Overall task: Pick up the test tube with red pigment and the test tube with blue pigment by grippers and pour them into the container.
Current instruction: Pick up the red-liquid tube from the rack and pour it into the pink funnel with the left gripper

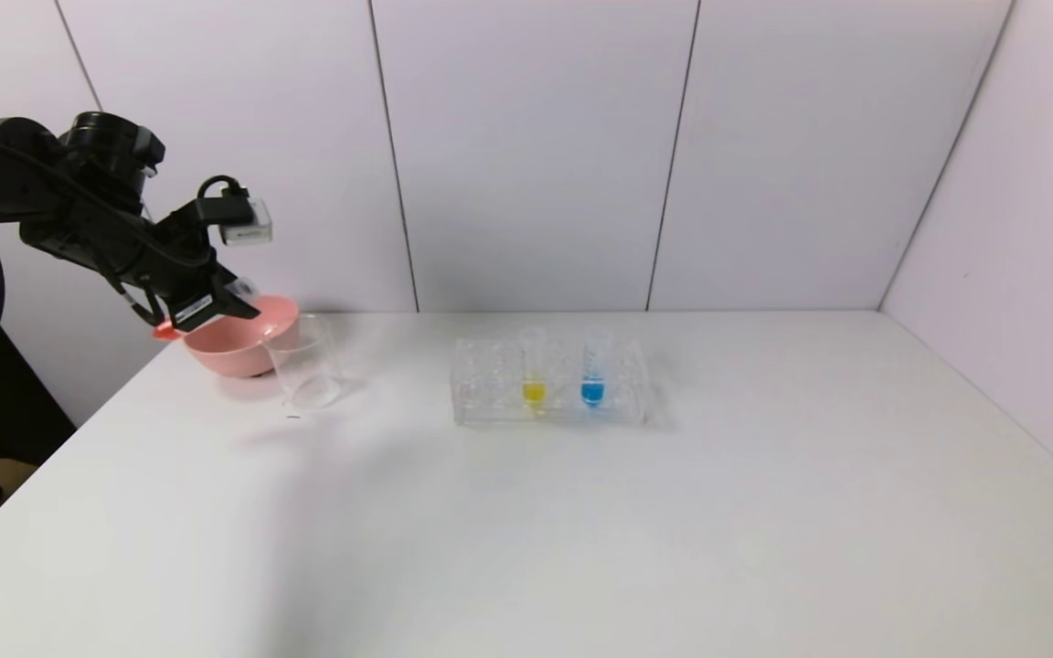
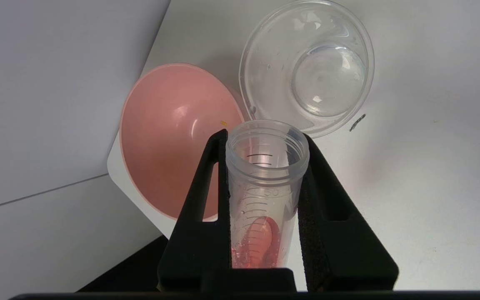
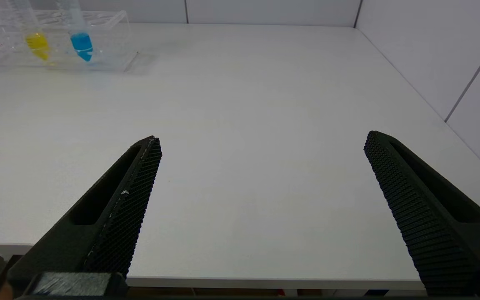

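- Left gripper (image 2: 265,166): fingers pressed in on the test tube with red pigment (image 2: 265,196), one black finger on each side of its clear wall, just below the threaded mouth.
- Tube's open mouth faces away from the claw; orange-red liquid sits back at the tube's tip, near the base of the fingers.
- Head view: left gripper (image 1: 239,306) is raised over the pink bowl (image 1: 239,352) at the table's (image 1: 581,530) far left corner; the tube's red tip and clear mouth show there.
- Glass beaker (image 2: 308,68): just beyond the tube's mouth and off to one side, apart from it, standing on the table and touching the pink bowl's rim.
- Pink bowl: under and beside the claw.
- Right gripper (image 3: 261,143): fingers spread wide, nothing between them, raised at the table's near edge.
- Test tube with blue pigment (image 3: 79,39): well ahead of the right claw, upright in the clear tube rack (image 3: 111,25), right beside a yellow-liquid tube (image 3: 36,41).
- Rack is well apart from the left claw.
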Controlling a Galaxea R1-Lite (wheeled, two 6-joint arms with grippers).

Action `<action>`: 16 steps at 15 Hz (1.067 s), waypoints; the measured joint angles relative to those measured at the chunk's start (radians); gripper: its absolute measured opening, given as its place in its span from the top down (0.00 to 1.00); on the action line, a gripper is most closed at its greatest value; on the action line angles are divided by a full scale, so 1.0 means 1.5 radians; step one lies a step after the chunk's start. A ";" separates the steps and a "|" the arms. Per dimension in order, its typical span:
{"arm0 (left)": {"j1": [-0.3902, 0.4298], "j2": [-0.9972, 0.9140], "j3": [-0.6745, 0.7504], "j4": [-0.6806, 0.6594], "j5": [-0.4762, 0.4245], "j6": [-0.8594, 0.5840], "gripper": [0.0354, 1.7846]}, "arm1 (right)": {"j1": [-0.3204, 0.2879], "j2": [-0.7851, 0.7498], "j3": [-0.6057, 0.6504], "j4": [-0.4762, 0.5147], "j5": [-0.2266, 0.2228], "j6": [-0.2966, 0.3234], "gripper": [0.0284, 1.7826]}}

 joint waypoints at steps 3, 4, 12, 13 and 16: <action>-0.002 0.006 -0.004 0.001 0.007 -0.002 0.75 | 0.000 0.000 0.000 0.000 0.000 0.000 0.00; -0.005 0.008 -0.007 0.003 0.014 -0.002 0.75 | 0.000 0.000 0.000 0.000 0.000 0.000 0.00; -0.015 0.013 -0.010 0.002 0.028 -0.011 0.75 | 0.000 0.000 0.000 0.000 0.000 0.000 0.00; -0.015 0.013 -0.010 0.002 0.035 -0.011 0.75 | 0.000 0.000 0.000 0.000 0.000 0.000 0.00; -0.020 0.013 -0.010 0.002 0.042 -0.012 0.75 | 0.000 0.000 0.000 0.000 0.000 0.000 0.00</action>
